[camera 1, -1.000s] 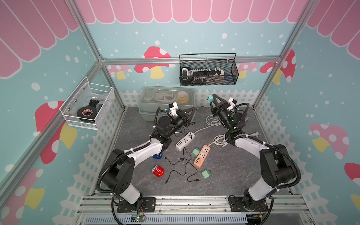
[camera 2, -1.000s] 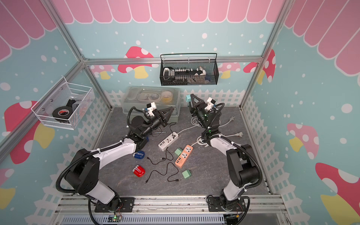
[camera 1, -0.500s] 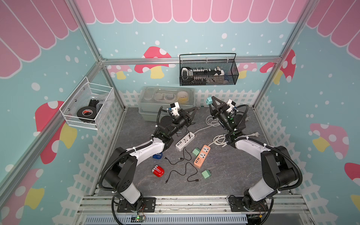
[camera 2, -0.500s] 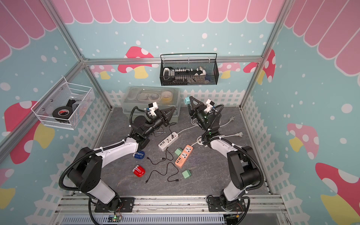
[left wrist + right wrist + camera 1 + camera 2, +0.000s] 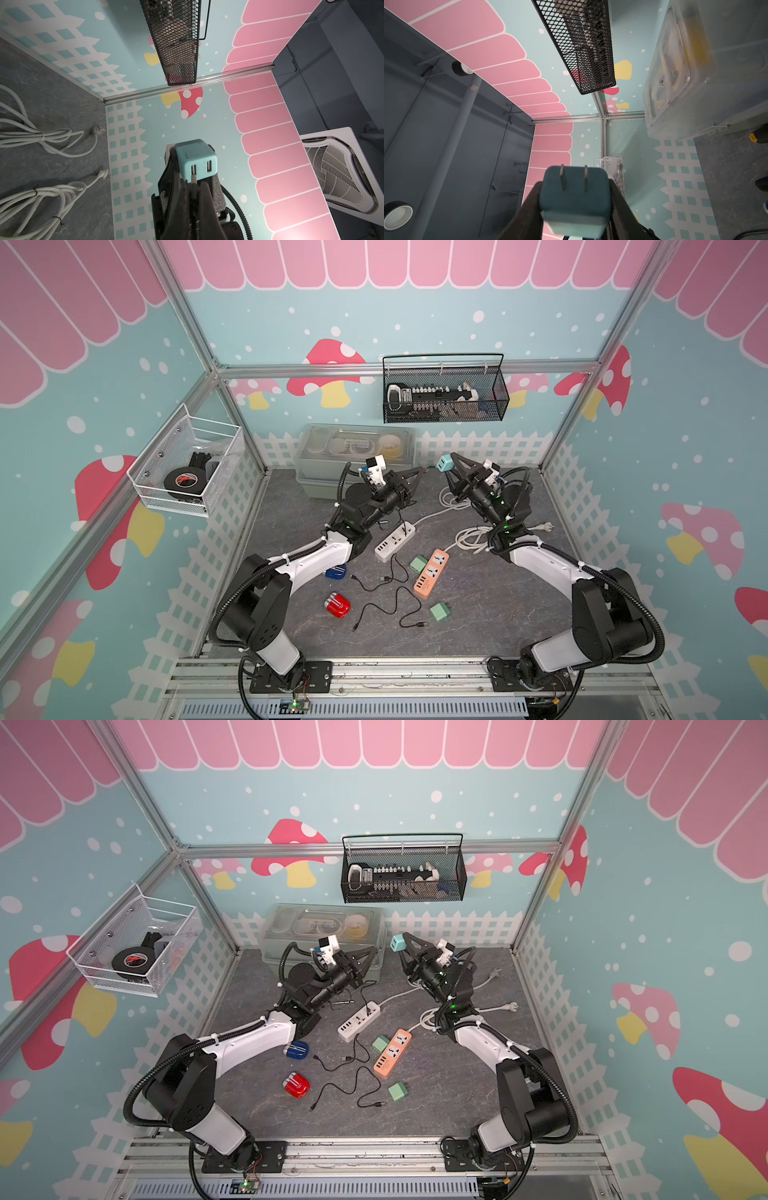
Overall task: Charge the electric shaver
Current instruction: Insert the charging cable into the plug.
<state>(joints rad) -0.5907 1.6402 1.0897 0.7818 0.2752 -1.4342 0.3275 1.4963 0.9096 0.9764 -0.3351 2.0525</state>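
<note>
Electric shaver (image 5: pixel 337 605), taken to be the small red unit, is found lying on the grey floor nearest the arm bases, with no cable seen plugged into it; a similar blue unit (image 5: pixel 335 572) is half hidden beneath the left arm, so which is meant cannot be told for certain. Just behind, loose black cables (image 5: pixel 390 605) are sprawled beside the orange power strip (image 5: pixel 432 572), and the white power strip (image 5: pixel 395 536) is laid a little farther back. Farthest off, raised above the floor, the left gripper (image 5: pixel 419 471) is pressed together on a cable's USB plug (image 5: pixel 194 177), whose tip is held a little short of one port of the teal adapter (image 5: pixel 197 160); that adapter is pinched by the right gripper (image 5: pixel 574 191), prongs pointing away from the plug. Insertion is judged to be the step in hand. Were the plug slightly misaligned, it could be jammed against the port's rim, or the adapter could be twisted or pushed out of its grip; the trailing cable could also be snagged on the strips.
</note>
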